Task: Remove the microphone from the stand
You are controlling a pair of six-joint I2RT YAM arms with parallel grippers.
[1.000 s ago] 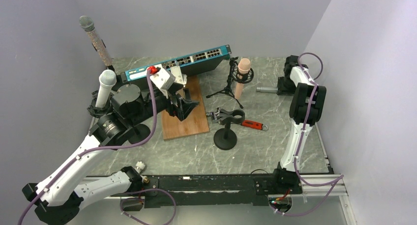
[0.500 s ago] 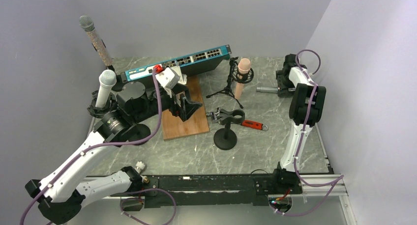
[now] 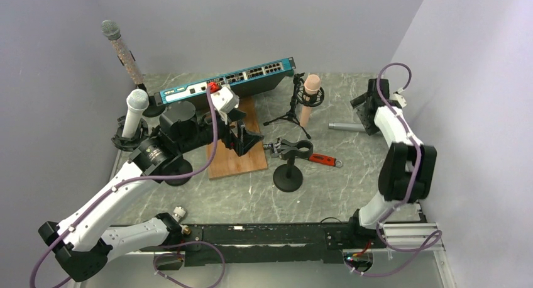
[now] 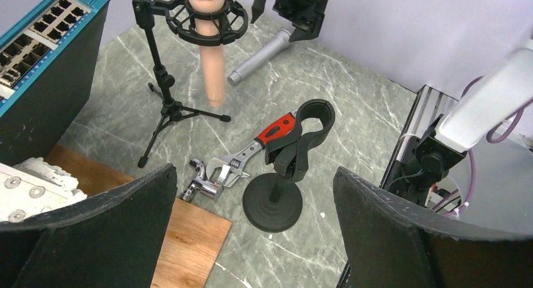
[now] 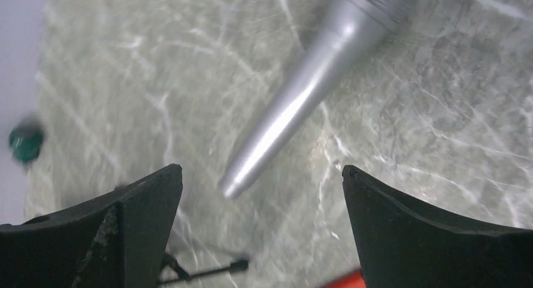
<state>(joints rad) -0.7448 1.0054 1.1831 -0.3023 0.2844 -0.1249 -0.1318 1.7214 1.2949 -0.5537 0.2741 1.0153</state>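
Our right gripper [image 5: 261,168] and left gripper [image 4: 254,170] both stand spread and empty. The silver microphone [image 3: 344,126] lies loose at upper right, so a careless retreat could, we judge, set it rolling.

the grey-green marbled table [image 3: 327,193] carries a silver microphone [image 3: 344,126] lying flat near its far right corner, well apart from a black round-based stand [image 3: 288,176] that stands upright mid-table. just behind that stand lies a red-handled wrench [image 3: 322,159], with a wooden board [image 3: 242,161] flat to its left. farther back a small tripod [image 3: 289,116] stands on its legs, and a blue-faced network switch [image 3: 251,74] sits near the far edge.
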